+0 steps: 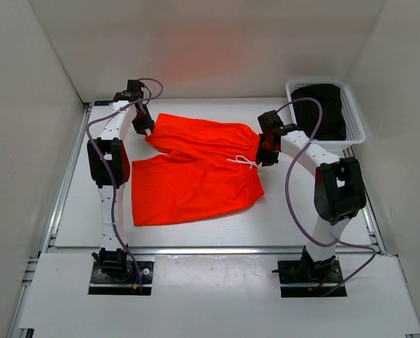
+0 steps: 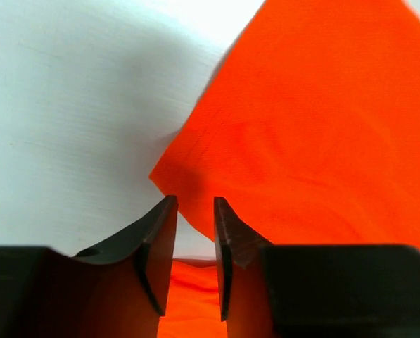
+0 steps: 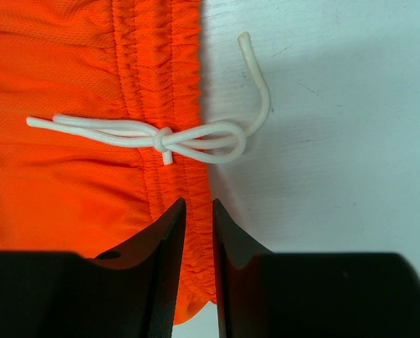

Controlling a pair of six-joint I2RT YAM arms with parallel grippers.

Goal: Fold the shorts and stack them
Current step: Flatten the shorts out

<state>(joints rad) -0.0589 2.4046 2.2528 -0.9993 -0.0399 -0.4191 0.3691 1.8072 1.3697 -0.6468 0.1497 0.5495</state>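
Note:
The orange-red shorts (image 1: 195,169) lie spread on the white table with both legs pointing left and the waistband (image 3: 160,56) at the right. Their white drawstring (image 3: 160,137) is tied in a bow. My left gripper (image 1: 145,127) hovers at the far leg's hem corner. In the left wrist view its jaws (image 2: 194,201) stand a narrow gap apart, with the shorts (image 2: 301,127) just ahead and table showing between them. My right gripper (image 1: 266,151) is at the middle of the waistband. Its jaws (image 3: 199,204) are closed above the gathered elastic.
A white plastic basket (image 1: 357,134) holding a black garment (image 1: 322,109) stands at the back right, close behind the right arm. White walls enclose the table on the left, back and right.

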